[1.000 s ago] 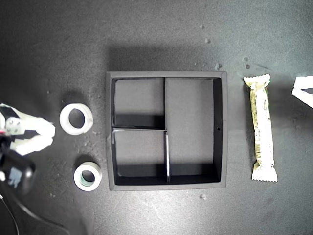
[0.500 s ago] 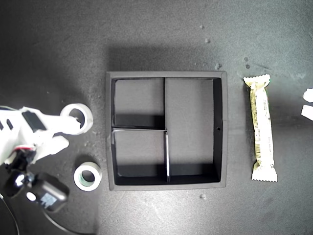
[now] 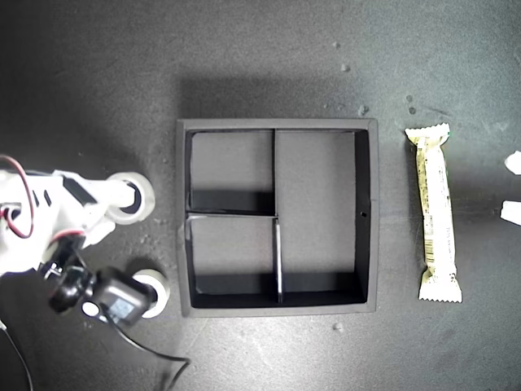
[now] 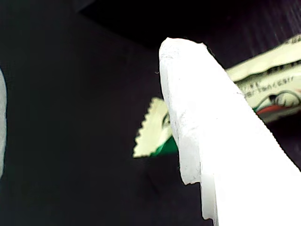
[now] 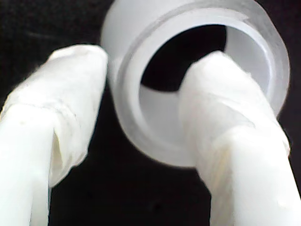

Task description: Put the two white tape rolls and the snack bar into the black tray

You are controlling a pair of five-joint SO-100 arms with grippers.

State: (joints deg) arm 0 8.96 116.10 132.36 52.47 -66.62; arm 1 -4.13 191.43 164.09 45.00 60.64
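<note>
Second gripper [image 5: 146, 117]: jaws spread, one inside the white tape roll [image 3: 134, 195], one outside its wall.
Second roll [image 3: 155, 285]: half hidden by the arm, beside the black tray [image 3: 277, 124].
First gripper [image 3: 511, 187]: jaws apart near the snack bar [image 3: 434, 212] on the desk.

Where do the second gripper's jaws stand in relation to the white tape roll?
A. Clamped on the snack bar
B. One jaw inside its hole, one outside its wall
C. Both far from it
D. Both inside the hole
B: in the second wrist view one finger sits inside the roll, the other outside its wall.
</note>
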